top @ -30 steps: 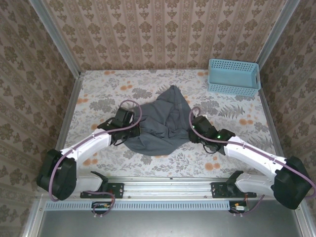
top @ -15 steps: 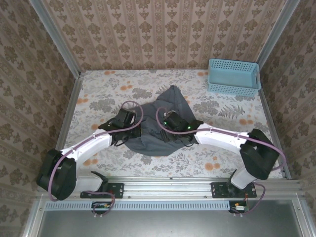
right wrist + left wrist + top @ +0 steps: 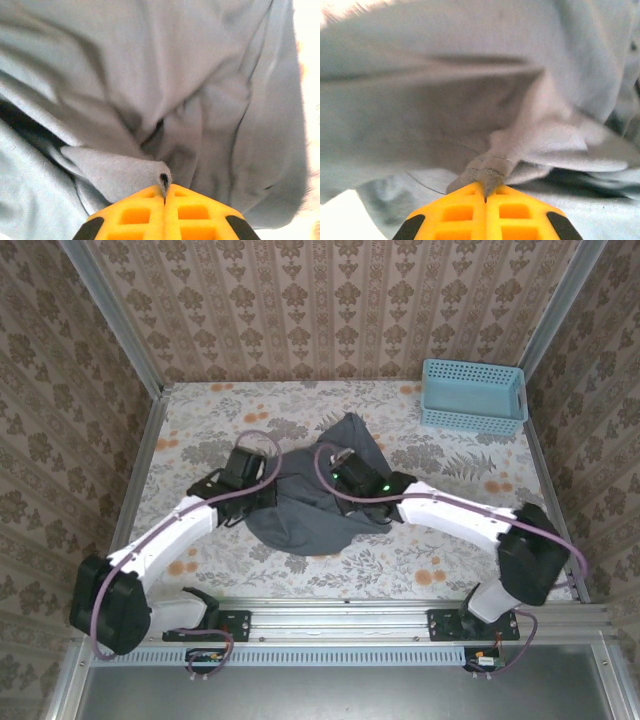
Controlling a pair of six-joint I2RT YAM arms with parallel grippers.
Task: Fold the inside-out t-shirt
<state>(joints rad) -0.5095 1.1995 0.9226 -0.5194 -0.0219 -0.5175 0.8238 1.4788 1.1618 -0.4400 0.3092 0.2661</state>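
Dark slate-grey soft t-shirt (image 3: 310, 512) lies crumpled mid floral tabletop (image 3: 190, 430). Your right tool (image 3: 165, 189) has swung in from three o'clock and clamped a fold; your left tool (image 3: 485, 192) pinches another, so spreading looks next.

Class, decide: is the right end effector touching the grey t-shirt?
Touching. The right wrist view shows the right end effector shut on a pinched fold of the t-shirt, cloth emerging at its closed tips.

I log: beige patterned wallpaper (image 3: 330, 300) on three sides; floral tabletop (image 3: 200, 430); blue basket (image 3: 473, 395) upper right; metal rail (image 3: 340, 612) along the bottom.
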